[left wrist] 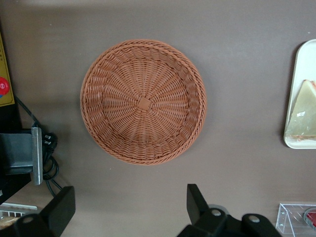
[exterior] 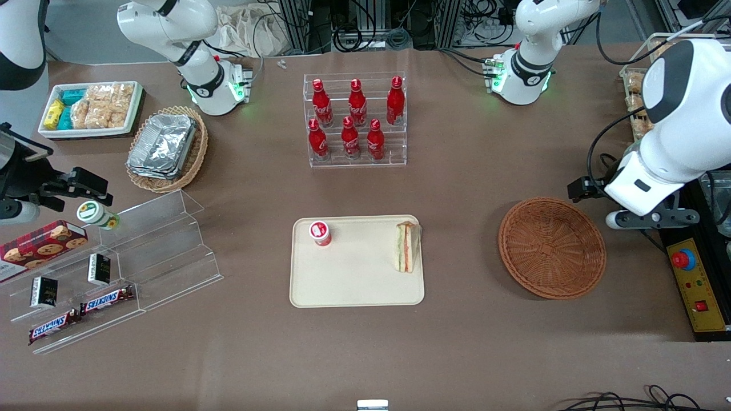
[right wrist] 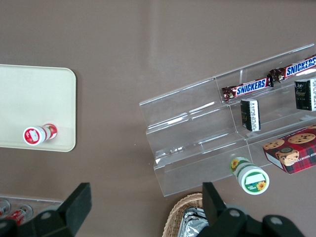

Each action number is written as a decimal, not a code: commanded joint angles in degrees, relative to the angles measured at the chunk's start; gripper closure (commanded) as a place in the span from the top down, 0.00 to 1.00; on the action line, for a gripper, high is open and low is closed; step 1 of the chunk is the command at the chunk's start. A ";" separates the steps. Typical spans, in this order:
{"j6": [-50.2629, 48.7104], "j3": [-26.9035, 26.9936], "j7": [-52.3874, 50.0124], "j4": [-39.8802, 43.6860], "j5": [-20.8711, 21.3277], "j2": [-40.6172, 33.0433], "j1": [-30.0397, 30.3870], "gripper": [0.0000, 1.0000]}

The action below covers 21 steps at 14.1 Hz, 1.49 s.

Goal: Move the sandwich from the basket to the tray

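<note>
A brown table (exterior: 474, 188) fills the room (dark cables (exterior: 365, 34) tangle along its edge).

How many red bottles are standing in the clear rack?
6 red bottles in the clear rack: three on the upper step, three on the lower step nearer the front camera. None seems hidden. The gripper hangs open above the table beside the basket.

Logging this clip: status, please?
Gripper open, above the table beside the basket. Sandwich on the tray. Basket holds nothing. Nothing in the way.
</note>
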 commanded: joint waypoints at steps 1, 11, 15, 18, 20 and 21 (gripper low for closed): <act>0.64 -0.18 1.10 -0.58 -2.29 -1.01 2.54 1.00; 0.64 -0.27 1.01 -0.23 -5.01 -1.45 3.87 1.00; 0.64 3.04 1.01 -1.55 -5.11 -2.42 0.64 1.00; 0.12 21.46 0.93 -1.55 -5.37 -2.60 -16.64 1.00; -0.93 26.61 2.41 -1.02 -6.60 -2.68 -20.65 1.00; -2.24 26.62 6.07 -0.24 -6.51 -2.34 -20.65 1.00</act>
